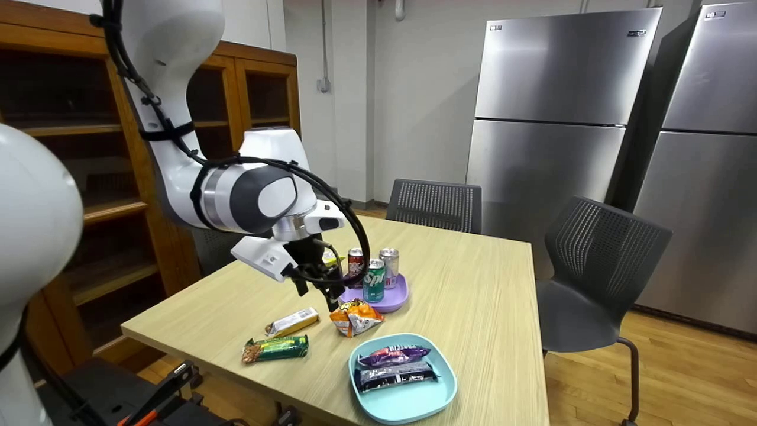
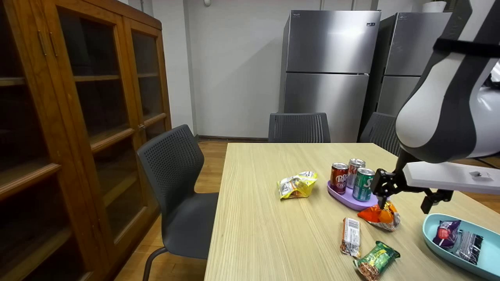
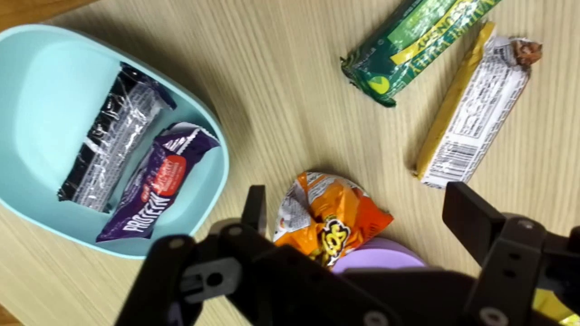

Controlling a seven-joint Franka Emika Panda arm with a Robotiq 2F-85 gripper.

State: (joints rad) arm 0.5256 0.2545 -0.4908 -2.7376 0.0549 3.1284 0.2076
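Note:
My gripper [image 3: 355, 199] is open and empty above the table; its spread fingers also show in both exterior views [image 1: 317, 297] [image 2: 404, 205]. Nearest is a crumpled orange snack bag [image 3: 335, 213], lying below and between the fingers, closer to the left finger in the wrist view. The bag leans against the rim of a purple plate [image 1: 397, 300]. On the plate stand a dark red can [image 2: 338, 178], a green can [image 2: 363, 184] and a silver can [image 2: 355, 168]. A white-and-yellow bar [image 3: 476, 113] and a green bar [image 3: 417, 50] lie on the table beside the bag.
A teal tray [image 1: 408, 408] holds a purple bar [image 3: 158, 185] and a black-and-silver bar [image 3: 115, 140]. A yellow bag [image 2: 297, 185] lies beyond the plate. Dark chairs [image 1: 591, 296] [image 2: 175, 187] stand around the wooden table [image 1: 473, 284]. Cabinets and refrigerators stand behind.

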